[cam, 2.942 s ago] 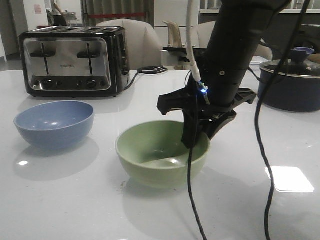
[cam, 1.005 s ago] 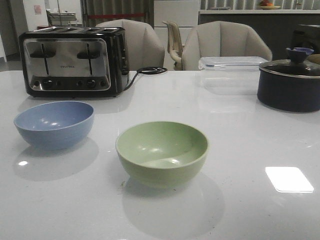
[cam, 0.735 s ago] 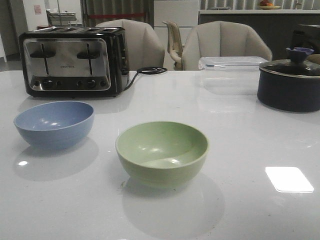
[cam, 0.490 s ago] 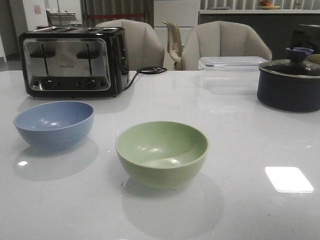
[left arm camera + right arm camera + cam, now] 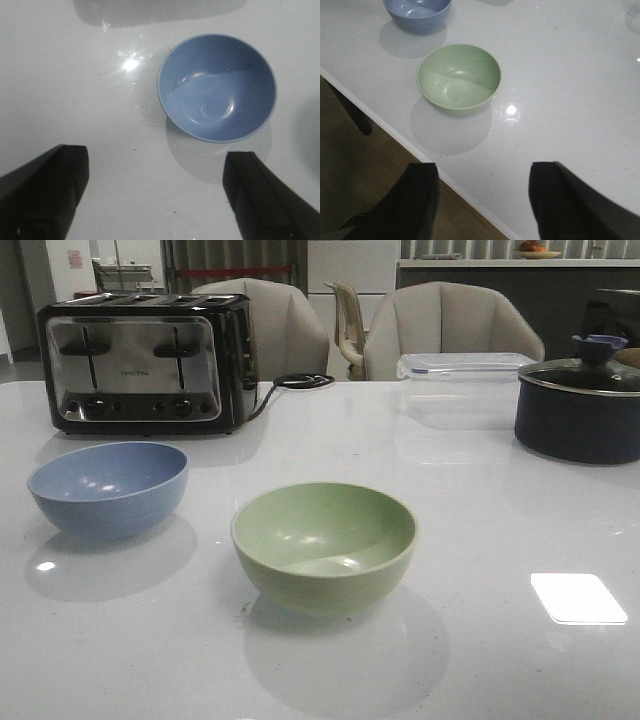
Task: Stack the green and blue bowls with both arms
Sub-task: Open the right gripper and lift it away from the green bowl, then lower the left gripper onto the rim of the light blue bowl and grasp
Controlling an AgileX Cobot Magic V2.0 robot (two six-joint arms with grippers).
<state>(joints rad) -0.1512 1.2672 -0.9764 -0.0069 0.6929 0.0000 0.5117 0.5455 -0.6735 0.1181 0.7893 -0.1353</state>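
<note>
Green bowl: the green bowl [image 5: 324, 545] sits upright and empty on the white table [image 5: 480, 540], near its front edge and about midway along it.
Blue bowl: the blue bowl [image 5: 108, 487] stands upright and empty toward the table's left edge, apart from the green one and just in front of the toaster [image 5: 145, 362].
Stack: not yet made; the bowls do not touch.
Left gripper: the left gripper [image 5: 155, 195] hangs short of the blue bowl with its jaws spread wide and nothing between them.
Right gripper: the right gripper [image 5: 482, 200] hovers over the table's front edge, jaws parted and empty, with the green bowl ahead of it.
Step in hand: likely a reach for one bowl's rim.
How to do it well: bring one finger inside the rim and one outside, clamp the wall squarely, and lift straight up so the bowl stays level.
Placing: centre it over the other bowl before lowering, so it nests instead of catching the rim.
Surroundings: a clear lidded container [image 5: 462, 367] and a dark navy pot [image 5: 580, 405] stand toward the back right corner, well apart from the bowls.
</note>
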